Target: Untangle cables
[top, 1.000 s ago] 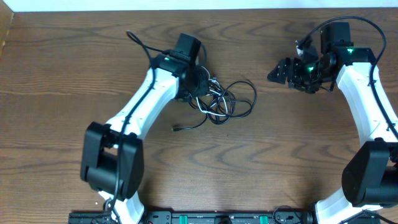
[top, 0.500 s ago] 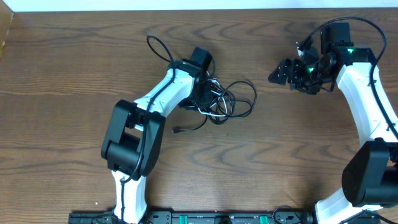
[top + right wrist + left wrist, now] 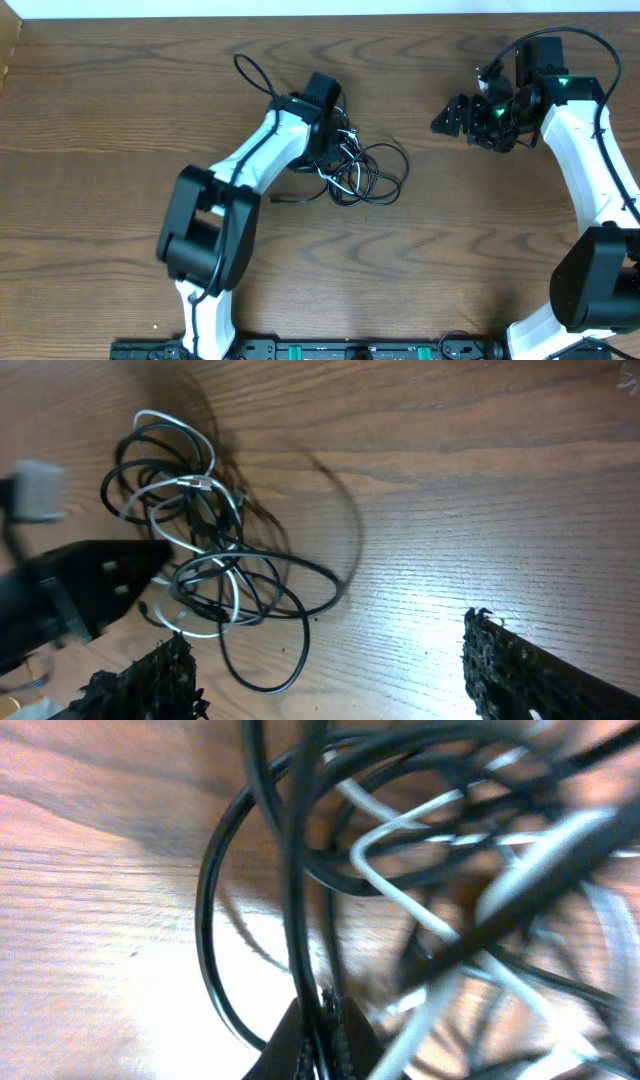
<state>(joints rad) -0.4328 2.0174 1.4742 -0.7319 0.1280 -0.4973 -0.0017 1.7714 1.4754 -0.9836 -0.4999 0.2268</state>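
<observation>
Dark brown wood-grain table, seen from overhead, its grain running side to side. A knot of thin cables, mostly black with one white cord threaded through, lies near the middle. Loose loops spread out from the knot, and one short tail ends in a small plug on the bare wood.
</observation>
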